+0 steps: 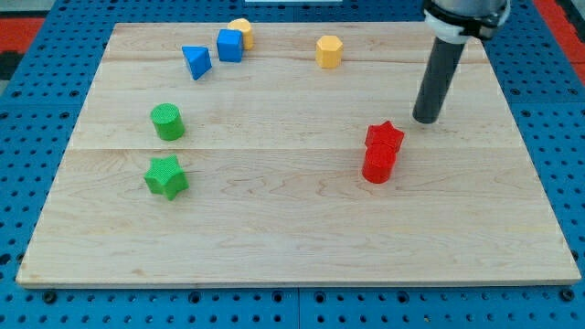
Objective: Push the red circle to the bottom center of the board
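**Tip stands just right of the red pair**

Right of centre on the board point(274, 228), my tip point(425, 121) rests on the wood at the end of the dark rod, which rises up and slightly to the right out of the view's top. No gripper is fitted, so nothing opens or closes; the rod end is bare and touches no block.

Just to the tip's left and a little nearer the view's bottom sits the red star point(385, 137), close to the tip but with a sliver of wood between them. The red circle point(378, 164) touches the star's near side, so the two reds form one tight pair. The circle lies right of centre, about mid-depth on the board, well apart from the bottom edge.

Farther off, toward the view's top, the yellow hexagon point(329, 51) stands alone near the far edge. Left of it, the blue cube point(230, 44) touches a yellow block point(242, 31) partly hidden behind it, shape unclear. The blue triangle point(196, 61) sits just beside the cube, to its left and slightly nearer.

On the left side, the green circle point(167, 122) stands far from the tip, and the green star point(165, 176) lies near it, toward the view's bottom.
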Controlling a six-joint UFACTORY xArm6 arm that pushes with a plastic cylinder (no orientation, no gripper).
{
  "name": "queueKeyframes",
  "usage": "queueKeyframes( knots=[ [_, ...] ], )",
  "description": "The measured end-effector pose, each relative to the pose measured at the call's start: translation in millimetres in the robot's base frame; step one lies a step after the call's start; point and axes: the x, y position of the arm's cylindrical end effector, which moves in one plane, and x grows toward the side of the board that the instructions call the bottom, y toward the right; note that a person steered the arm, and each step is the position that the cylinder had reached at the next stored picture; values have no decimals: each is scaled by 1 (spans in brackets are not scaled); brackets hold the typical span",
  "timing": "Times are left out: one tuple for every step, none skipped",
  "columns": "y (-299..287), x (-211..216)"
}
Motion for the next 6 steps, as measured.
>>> queueKeyframes(
  knots=[
    [-23, 39],
    [-91, 61],
    [-137, 77],
    [-137, 98],
    [-130, 118],
    [-107, 129]
  ],
)
